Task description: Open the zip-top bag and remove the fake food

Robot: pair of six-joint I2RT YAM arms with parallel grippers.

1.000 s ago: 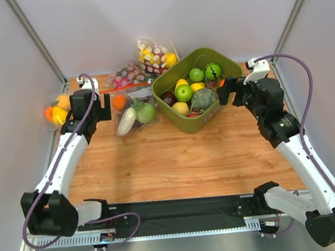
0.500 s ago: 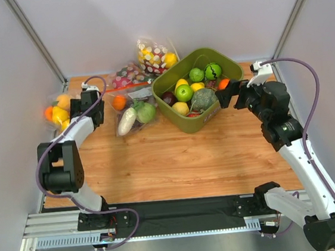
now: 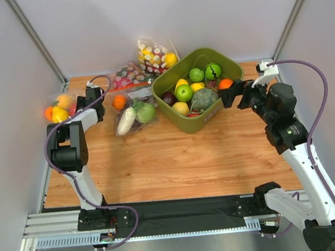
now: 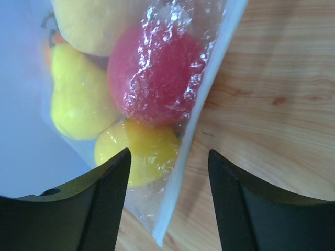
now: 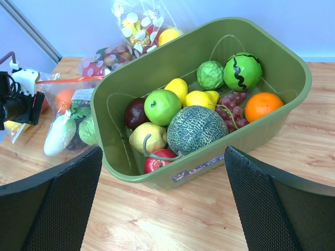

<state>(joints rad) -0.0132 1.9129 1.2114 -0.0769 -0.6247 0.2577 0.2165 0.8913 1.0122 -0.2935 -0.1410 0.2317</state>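
Fruit sits packed in your zip-top bag (image 4: pixel 209 94): the fake food (image 4: pixel 154 73) shows as a red ball with yellow pieces below and beside it, and a bit of orange at the far edge. You find that bag at the left edge of the wooden table (image 4: pixel 272 104), against the side wall (image 3: pixel 11 118), its pale zip strip lying on the wood. Your left gripper (image 4: pixel 167 204) stands open at a middling width, one finger over the yellow fruit and the other over bare wood, so the zip strip runs between them. You cannot tell whether either finger touches the plastic. Your right gripper (image 5: pixel 162 209) is spread wide and holds nothing. It hangs just in front of the green bin (image 5: pixel 261 136) of mixed fruit and vegetables, well apart from the bag. Between bag and bin lie a bag with a red zip strip (image 5: pixel 63 97) and a bag of white and green vegetables (image 5: pixel 73 130).
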